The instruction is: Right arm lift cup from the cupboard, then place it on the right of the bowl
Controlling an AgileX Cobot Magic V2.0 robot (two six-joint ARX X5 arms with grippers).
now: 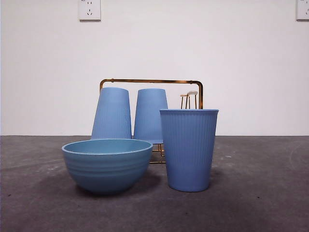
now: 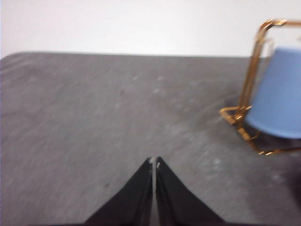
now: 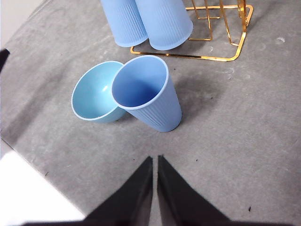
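A light blue ribbed cup (image 1: 189, 149) stands upright on the table, just right of the teal-blue bowl (image 1: 107, 164). In the right wrist view the cup (image 3: 149, 97) stands close beside the bowl (image 3: 94, 94); whether they touch I cannot tell. Two more identical cups (image 1: 112, 114) hang upside down on the gold wire cupboard (image 1: 151, 81), which also shows in the right wrist view (image 3: 221, 33). My right gripper (image 3: 154, 161) is shut and empty, pulled back above the table short of the cup. My left gripper (image 2: 154, 161) is shut and empty, off to the side of the cupboard (image 2: 251, 84).
The dark grey table (image 1: 260, 193) stretches around the things. A white wall with two sockets (image 1: 89, 9) stands behind. In the right wrist view the table's edge (image 3: 33, 165) runs near the bowl.
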